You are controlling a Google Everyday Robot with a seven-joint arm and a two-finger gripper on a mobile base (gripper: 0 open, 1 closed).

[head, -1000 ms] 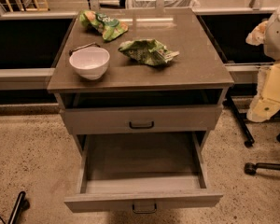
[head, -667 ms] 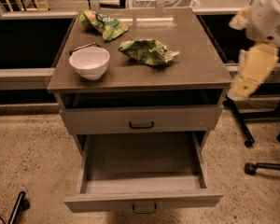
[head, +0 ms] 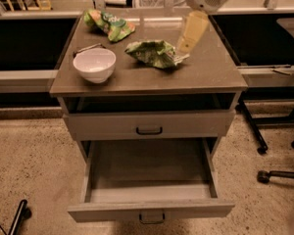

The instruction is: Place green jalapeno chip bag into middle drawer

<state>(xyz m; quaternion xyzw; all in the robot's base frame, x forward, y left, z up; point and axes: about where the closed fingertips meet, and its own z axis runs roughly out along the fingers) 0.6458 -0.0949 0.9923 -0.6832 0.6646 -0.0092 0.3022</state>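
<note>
The green jalapeno chip bag point(head: 154, 53), light green and white foil, lies crumpled on the middle of the cabinet top. My gripper point(head: 185, 47) hangs from the white arm at the top of the view and reaches down toward the bag's right end, well above the tabletop. The middle drawer point(head: 147, 166) is pulled out below, its grey floor bare, its front with a small dark handle point(head: 152, 217) nearest the camera.
A white bowl point(head: 94, 65) stands on the left of the cabinet top point(head: 210, 72). An orange-and-green bag point(head: 110, 24) lies at the back left. The upper drawer front point(head: 149, 125) is shut. Chair legs with castors point(head: 264, 146) stand to the right.
The arm has swung from the cabinet's right side to the left, over the top, and the gripper now hangs near the chip bag's right end. Bag, bowl and drawers have not moved.
</note>
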